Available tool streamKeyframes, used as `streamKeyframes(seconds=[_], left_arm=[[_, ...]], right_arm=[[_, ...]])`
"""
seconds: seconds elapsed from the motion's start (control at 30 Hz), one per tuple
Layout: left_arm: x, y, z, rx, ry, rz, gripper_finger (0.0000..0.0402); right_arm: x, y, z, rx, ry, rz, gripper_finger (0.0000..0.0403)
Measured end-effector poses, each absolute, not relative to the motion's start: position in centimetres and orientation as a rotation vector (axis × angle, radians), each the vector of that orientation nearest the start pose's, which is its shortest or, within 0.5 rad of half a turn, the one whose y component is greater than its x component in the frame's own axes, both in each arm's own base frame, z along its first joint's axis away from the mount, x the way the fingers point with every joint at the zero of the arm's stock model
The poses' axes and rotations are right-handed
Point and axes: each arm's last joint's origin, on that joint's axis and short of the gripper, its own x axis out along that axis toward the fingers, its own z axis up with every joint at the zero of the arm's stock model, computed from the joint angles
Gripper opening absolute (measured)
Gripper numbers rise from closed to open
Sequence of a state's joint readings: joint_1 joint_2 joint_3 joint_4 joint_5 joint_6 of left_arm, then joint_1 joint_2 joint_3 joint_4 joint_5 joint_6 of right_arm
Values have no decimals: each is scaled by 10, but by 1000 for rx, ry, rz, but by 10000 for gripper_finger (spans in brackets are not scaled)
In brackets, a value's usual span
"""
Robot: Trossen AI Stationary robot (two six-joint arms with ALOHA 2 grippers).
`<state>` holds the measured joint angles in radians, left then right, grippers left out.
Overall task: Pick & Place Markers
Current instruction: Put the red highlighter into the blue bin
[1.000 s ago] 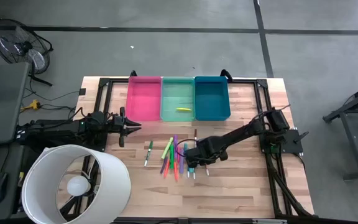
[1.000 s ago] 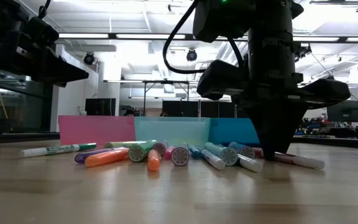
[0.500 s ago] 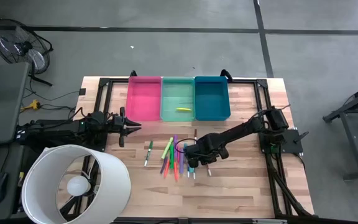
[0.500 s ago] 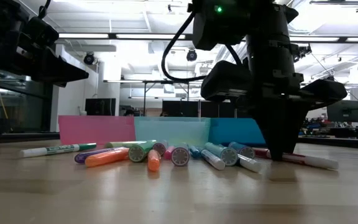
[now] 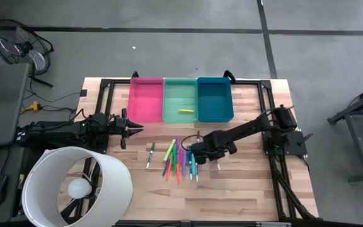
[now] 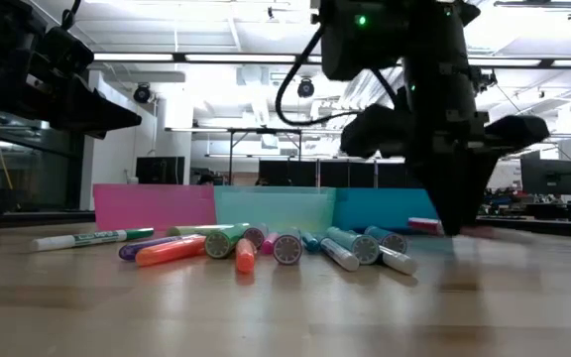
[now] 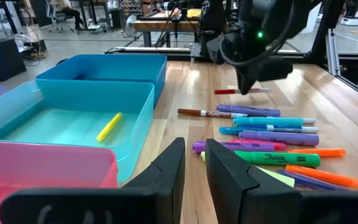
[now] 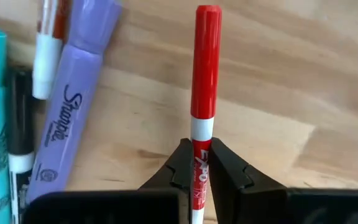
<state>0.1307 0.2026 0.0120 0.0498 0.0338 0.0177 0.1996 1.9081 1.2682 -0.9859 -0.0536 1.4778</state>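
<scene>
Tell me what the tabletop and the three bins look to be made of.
Tabletop: apparently wood, butcher-block style, with visible strips and grain under a slight sheen. Pink bin, green bin and blue bin: probably moulded plastic, smooth and evenly coloured; the green bin looks slightly translucent.

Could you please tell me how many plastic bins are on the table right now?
3, side by side along the far edge of the table: the pink bin on the left, the green bin in the middle holding a yellow marker, the blue bin on the right.
</scene>
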Motion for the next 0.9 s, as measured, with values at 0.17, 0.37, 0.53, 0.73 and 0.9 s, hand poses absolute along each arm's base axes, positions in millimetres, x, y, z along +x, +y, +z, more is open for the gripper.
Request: streamKeyframes(seconds=[0.17, 0.37, 0.53, 0.73, 0.9], left_arm=[[108, 13, 156, 6, 141, 95, 62], [108, 13, 156, 6, 141, 95, 62], [108, 13, 156, 6, 141, 95, 62], [108, 13, 156, 6, 141, 95, 62], [108, 13, 156, 6, 142, 95, 62]], right_arm=[[321, 58, 181, 993, 1373, -987, 19], [307, 30, 212, 921, 1334, -970, 19], [295, -2, 235, 850, 1290, -936, 19], [281, -41, 254, 748, 1276, -852, 19], [274, -72, 256, 662, 1307, -785, 19]])
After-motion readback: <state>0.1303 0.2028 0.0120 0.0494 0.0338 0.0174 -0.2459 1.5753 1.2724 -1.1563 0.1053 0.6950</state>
